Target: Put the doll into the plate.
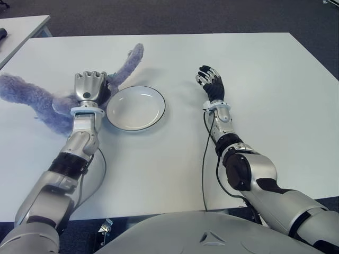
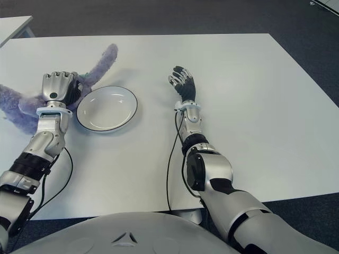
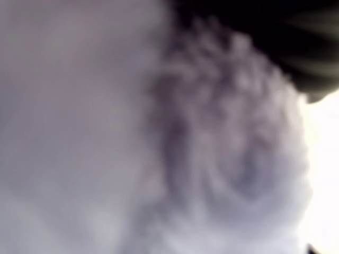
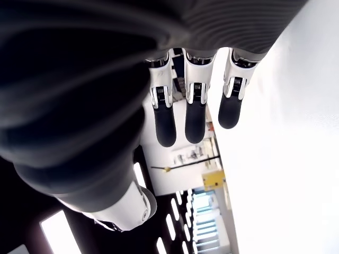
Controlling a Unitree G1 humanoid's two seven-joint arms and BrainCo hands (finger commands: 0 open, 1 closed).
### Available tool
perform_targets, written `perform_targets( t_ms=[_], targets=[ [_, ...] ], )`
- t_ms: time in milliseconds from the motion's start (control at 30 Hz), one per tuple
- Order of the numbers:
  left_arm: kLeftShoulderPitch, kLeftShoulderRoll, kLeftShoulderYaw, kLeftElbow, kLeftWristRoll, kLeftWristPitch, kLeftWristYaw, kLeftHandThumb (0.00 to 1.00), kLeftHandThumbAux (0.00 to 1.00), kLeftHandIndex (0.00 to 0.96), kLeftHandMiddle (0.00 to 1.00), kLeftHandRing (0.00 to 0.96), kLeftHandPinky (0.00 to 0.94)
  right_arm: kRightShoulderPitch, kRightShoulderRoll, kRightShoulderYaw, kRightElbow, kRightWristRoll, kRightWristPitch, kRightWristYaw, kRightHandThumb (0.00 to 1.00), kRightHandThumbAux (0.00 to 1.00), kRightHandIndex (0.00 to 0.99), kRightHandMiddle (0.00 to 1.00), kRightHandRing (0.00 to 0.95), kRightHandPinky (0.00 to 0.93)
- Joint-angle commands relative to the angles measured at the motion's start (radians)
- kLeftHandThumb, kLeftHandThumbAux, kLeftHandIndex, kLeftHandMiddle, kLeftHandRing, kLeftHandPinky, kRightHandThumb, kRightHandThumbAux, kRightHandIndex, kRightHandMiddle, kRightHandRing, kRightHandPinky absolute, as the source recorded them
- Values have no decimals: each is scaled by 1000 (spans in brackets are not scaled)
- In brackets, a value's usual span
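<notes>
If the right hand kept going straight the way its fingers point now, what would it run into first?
Probably nothing. The right hand points toward the far side of the white table, with only bare tabletop ahead. The plate and purple doll lie off to its left.

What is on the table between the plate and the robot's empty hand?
Nothing: in both eye views only bare white table lies between the plate and the open right hand.
</notes>
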Motion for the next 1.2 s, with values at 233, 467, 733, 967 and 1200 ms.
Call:
perform_targets(
  t_ms=[233, 467, 733, 967, 1200],
  targets=[
    [42, 7, 17, -69, 5, -17, -28, 740, 697, 441, 820, 815, 804, 232, 76, -18, 128, 12, 58, -7, 402, 917, 232, 222, 181, 172],
    [36, 16, 27, -78, 19, -23, -17, 739, 698, 441, 816, 810, 780, 231, 79, -26, 128, 20, 55, -6, 405, 913, 237, 221, 178, 172],
    [28, 45, 31, -97, 31, -30, -50, 740, 699, 440, 819, 816, 822, 229, 78, -25, 128, 19, 62, -9, 438, 905, 236, 218, 185, 178],
    [24, 59, 32, -96, 47, -37, -36, 738, 700, 440, 823, 820, 826, 228, 76, -15, 129, 8, 64, -16, 425, 918, 231, 220, 189, 183],
    [23, 71, 32, -99, 59, -39, -34, 738, 700, 440, 820, 817, 804, 227, 75, -14, 129, 8, 73, -20, 403, 924, 230, 222, 185, 169]
  ],
)
